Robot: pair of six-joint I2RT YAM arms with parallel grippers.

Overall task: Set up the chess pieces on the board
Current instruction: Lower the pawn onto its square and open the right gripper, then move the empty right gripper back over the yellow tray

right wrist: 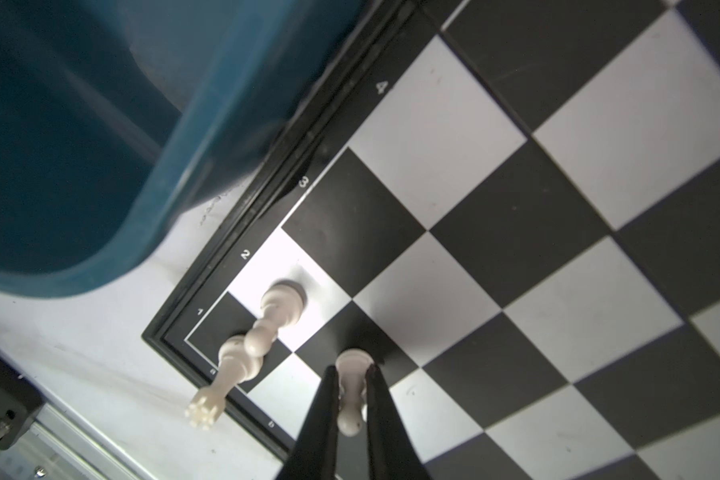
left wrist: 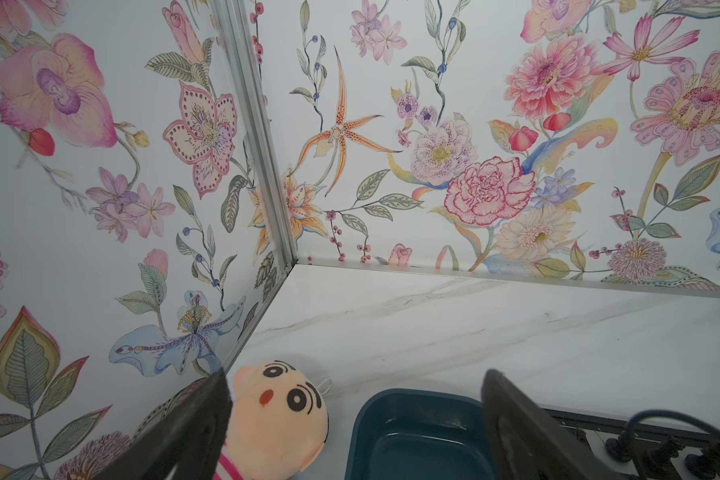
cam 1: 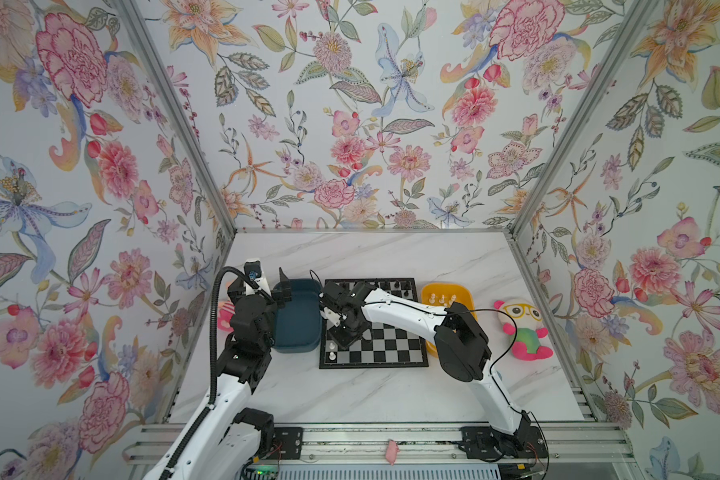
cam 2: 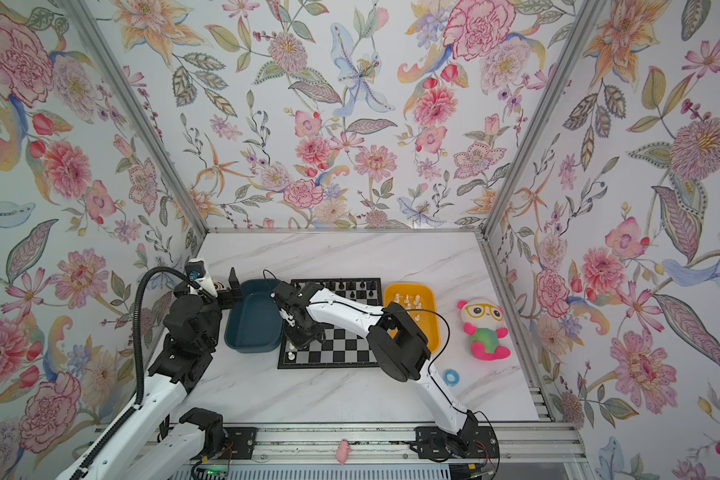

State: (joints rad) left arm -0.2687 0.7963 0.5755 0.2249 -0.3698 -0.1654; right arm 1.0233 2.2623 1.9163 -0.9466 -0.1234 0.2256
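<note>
1. While the right gripper reaches across the board to its near left corner, its fingers stand narrow, pressed to either side of a white pawn.
2. The pawn is upright. Its base appears to rest on the dark second-row square, just beside the second pawn and diagonal to the rook on the corner square.
3. On the other arm, the left gripper has its fingers wide with nothing between them. It hovers by the teal tray, apart from the board.
4. The other white chess pieces stand in the yellow tray. Black chessmen line the far rows.
5. Step judged: setting down a pawn, early in the white set-up, with only three white men at the board.
6. The next move calls for parting the fingers just enough, then a straight lift. The neighbours are close and look light enough to topple. After that, a reach to the yellow tray.
</note>
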